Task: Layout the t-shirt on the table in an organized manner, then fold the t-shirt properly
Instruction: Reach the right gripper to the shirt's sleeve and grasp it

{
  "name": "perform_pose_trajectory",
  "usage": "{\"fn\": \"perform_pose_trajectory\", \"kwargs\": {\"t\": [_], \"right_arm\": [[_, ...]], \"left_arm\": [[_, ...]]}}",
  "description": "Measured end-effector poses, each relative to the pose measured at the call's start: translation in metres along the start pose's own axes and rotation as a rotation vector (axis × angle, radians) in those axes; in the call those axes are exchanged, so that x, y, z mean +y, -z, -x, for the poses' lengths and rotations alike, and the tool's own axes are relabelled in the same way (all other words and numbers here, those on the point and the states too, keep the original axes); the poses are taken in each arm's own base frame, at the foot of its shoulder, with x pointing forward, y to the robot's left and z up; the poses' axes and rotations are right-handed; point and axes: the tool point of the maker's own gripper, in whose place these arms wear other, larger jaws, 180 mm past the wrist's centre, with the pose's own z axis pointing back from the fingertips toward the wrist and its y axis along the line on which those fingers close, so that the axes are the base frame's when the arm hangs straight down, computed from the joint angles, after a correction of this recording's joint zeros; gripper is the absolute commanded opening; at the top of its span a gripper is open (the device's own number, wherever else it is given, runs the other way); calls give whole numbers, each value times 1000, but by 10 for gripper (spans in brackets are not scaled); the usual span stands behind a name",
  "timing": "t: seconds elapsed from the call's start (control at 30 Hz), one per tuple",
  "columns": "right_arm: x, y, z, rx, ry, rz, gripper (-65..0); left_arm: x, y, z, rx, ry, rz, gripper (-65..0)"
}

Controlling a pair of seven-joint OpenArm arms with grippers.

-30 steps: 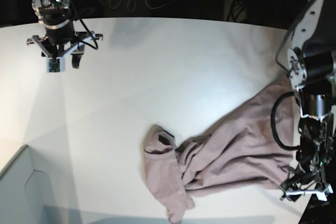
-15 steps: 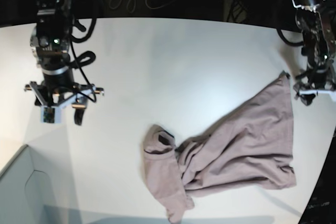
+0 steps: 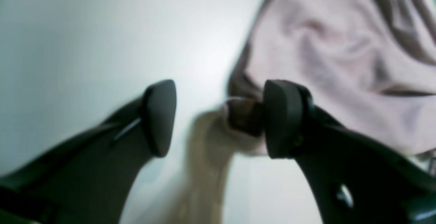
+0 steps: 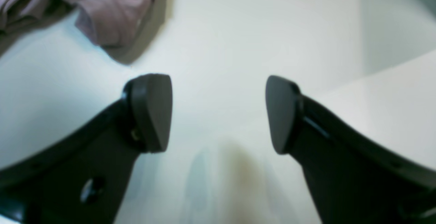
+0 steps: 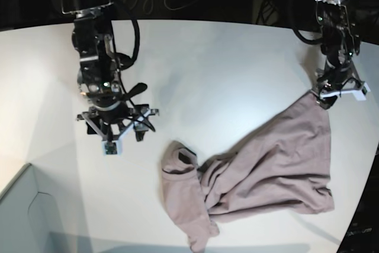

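The t-shirt (image 5: 266,164) lies crumpled on the bench (image 5: 207,69), unfolded; both end effectors (image 4: 218,115) (image 3: 218,122) are spread, nothing gripped.

Left gripper (image 3: 218,118) of black two-finger type: jaws spread wide, dark rounded pads apart, pointing down; one pad (image 3: 282,118) touching bunched corner of dusty mauve t-shirt (image 3: 340,57), not clamped on it. In base view left gripper (image 5: 337,94) hangs from near-vertical forearm at far right.

Right gripper (image 4: 218,115), same black build: jaws spread wide, nothing between pads. In base view right gripper (image 5: 115,134) points down at a slant from upright arm, left of centre.
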Motion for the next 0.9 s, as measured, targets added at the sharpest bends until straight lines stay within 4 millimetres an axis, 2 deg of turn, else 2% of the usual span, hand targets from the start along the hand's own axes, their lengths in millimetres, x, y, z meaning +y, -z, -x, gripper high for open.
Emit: {"fn": "perform_pose_trajectory", "kwargs": {"t": [0.13, 0.2, 0.27, 0.33, 0.37, 0.4, 0.43, 0.47, 0.57, 0.63, 0.77, 0.83, 0.9], "right_arm": [[3, 0, 0, 0, -5, -7, -212], [0, 0, 1, 3, -9, -3, -212], [0, 0, 1, 3, -10, -2, -212], [0, 0, 1, 2, -10, -3, -212], [0, 0, 1, 2, -10, -2, -211], [0, 0, 1, 2, -10, -2, -210], [2, 0, 1, 2, -13, -6, -210], [3, 1, -1, -1, -16, -10, -210], [12, 10, -11, -13, -37, -31, -210], [19, 16, -14, -11, -54, -46, -210], [40, 25, 4, 49, -91, -89, -210], [55, 23, 8, 56, -130, -123, -210], [76, 20, 11, 54, -174, -170, -210]], "left_arm": [[-25, 7, 14, 29, 37, 49, -269], [-36, 8, 21, 45, 59, 73, -313], [-41, 8, 26, 63, 58, 85, -429], [-41, 8, 32, 86, 48, 86, -612], [-38, 7, 34, 94, 54, 80, -650], [-37, 6, 34, 92, 50, 79, -650], [-33, 4, 31, 91, 58, 76, -628], [-27, 0, 28, 98, 73, 68, -637], [-2, -22, -3, 17, 93, 45, -650], [16, -39, -16, 7, 100, 15, -650], [55, -67, -40, 12, 60, -66, -650], [69, -73, -52, 2, 30, -97, -650], [78, -76, -55, 7, 13, -117, -650]]}}
